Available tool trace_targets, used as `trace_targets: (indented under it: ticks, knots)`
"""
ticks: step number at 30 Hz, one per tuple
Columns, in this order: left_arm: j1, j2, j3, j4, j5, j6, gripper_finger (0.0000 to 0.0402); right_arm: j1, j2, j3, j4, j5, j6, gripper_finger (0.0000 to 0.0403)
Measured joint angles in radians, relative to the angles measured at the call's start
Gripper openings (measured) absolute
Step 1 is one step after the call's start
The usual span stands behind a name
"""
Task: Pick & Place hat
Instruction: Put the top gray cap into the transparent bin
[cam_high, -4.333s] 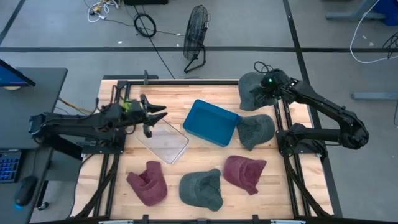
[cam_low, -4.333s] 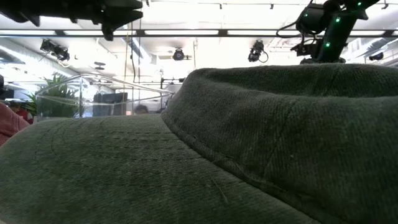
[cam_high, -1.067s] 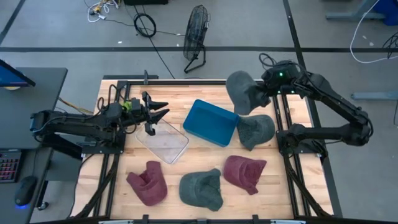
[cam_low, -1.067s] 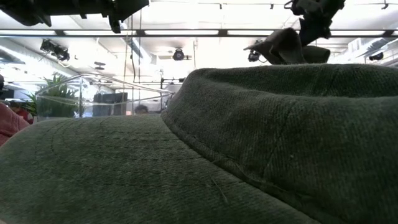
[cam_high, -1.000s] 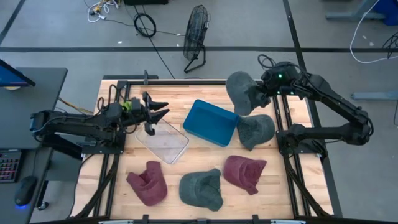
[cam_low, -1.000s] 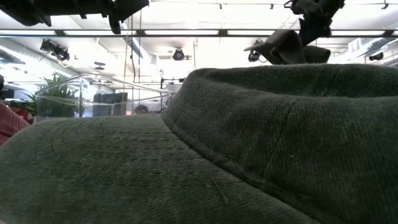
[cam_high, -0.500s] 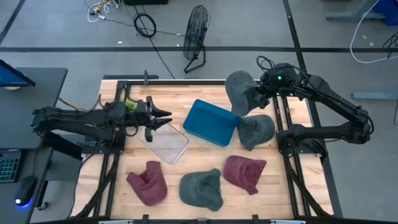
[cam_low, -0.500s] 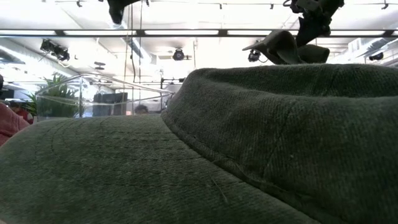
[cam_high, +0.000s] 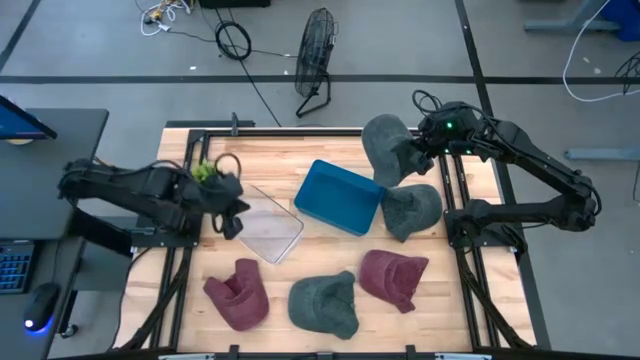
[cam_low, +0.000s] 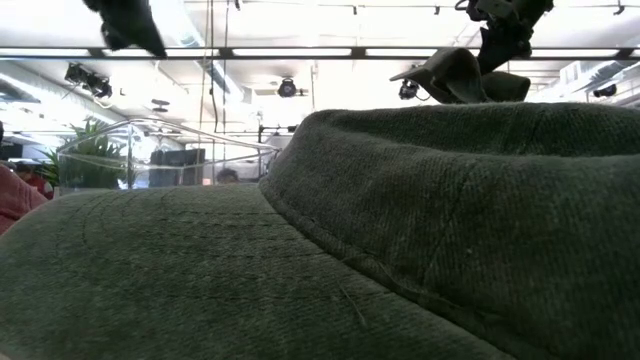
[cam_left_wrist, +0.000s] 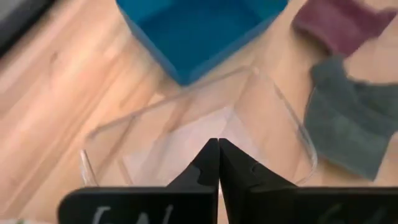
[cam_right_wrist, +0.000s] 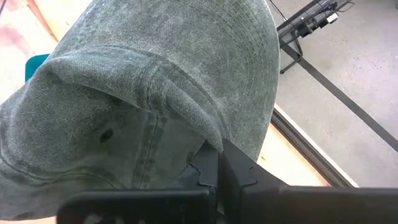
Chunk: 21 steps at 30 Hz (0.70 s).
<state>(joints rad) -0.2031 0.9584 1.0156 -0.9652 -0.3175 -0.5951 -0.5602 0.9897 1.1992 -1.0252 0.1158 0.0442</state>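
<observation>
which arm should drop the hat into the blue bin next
Right. The right gripper already holds the grey hat, raised just beside the blue bin. The left gripper, jaws shut and empty, is over the clear tray.

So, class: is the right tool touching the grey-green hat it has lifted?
Touching. The right wrist view shows the right tool shut on the grey-green hat, its fabric pinched between the fingers; the high view shows that hat hanging from it.

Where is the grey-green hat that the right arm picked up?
In the high view the lifted grey-green cap hangs from the right pincer at the table's far right, above the blue plastic bin's corner, behind another grey-green cap lying flat.
</observation>
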Motion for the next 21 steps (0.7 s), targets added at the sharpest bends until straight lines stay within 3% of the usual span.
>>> trace_targets:
  ticks: [10,16,21]
  knots:
    - [-0.020,0.053,-0.059,0.042,-0.008,-0.082,0.0006,0.001,0.000,0.000,0.021,0.000,0.003,0.0000]
    - [0.011,0.052,0.001,0.224,-0.056,0.112,0.0011,0.075,0.037,0.000,0.179,-0.041,0.026,0.0000]
    - [0.032,0.059,0.020,0.325,-0.057,0.234,0.0048,0.165,0.121,0.000,0.257,-0.017,0.034,0.0000]
